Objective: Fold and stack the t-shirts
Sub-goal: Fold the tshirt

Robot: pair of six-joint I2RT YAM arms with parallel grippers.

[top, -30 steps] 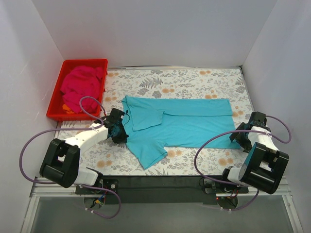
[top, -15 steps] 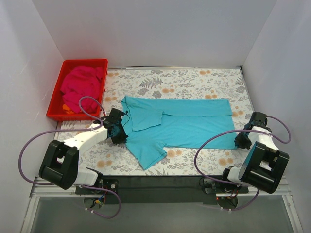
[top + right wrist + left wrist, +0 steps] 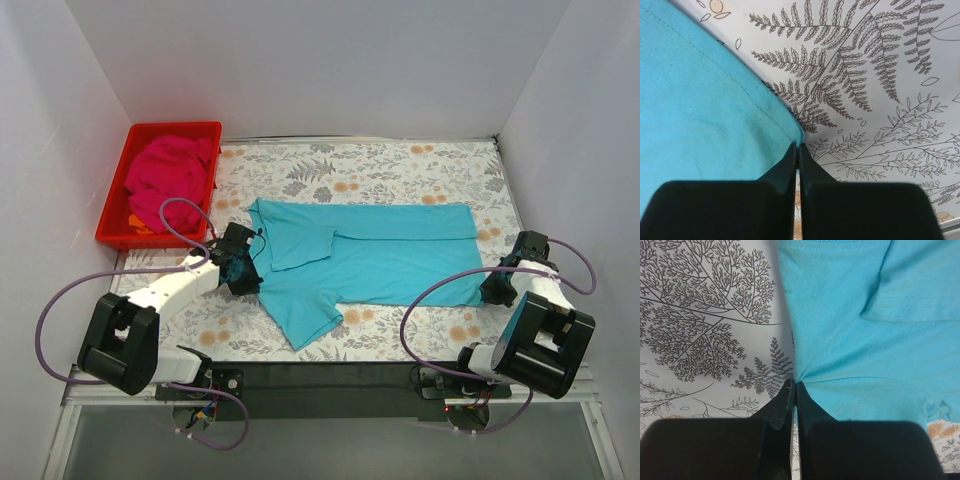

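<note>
The turquoise-blue t-shirt lies spread across the flowered table, its far half folded over, one sleeve pointing toward the near edge. My left gripper is shut on the shirt's left edge, where the cloth puckers at the fingertips. My right gripper is shut on the near right hem corner of the same shirt. The magenta-pink t-shirt sits crumpled in the red tray at the back left.
White walls close in the table on three sides. The red tray stands against the left wall. Purple cables loop from both arms over the table's near part. A black strip runs along the near edge.
My right gripper stayed at the shirt's near right hem corner and shut on it. The left gripper stayed shut on the left edge and barely moved.
</note>
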